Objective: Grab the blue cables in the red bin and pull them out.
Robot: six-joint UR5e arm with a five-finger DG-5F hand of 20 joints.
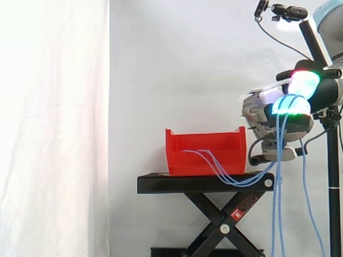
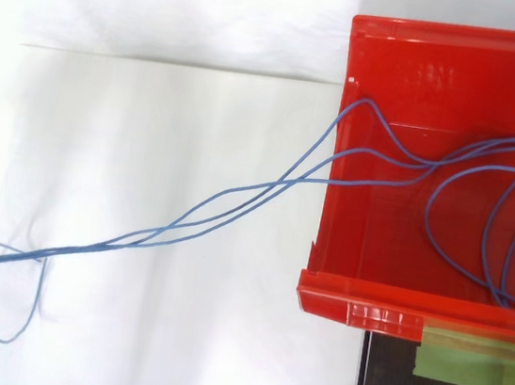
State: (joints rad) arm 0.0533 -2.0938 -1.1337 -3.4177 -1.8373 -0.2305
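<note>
1. Glowing-padded robot hand [image 1: 262, 115] clenches thin blue cables [image 2: 272, 187], held high beyond the red plastic bin [image 1: 236, 152] so they stretch over its open front.
2. Loops lie inside it; extraction seems partial.

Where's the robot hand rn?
Side view, right side: the robot hand sits above and right of the red bin, shut on the blue cables that trail from the bin.
</note>
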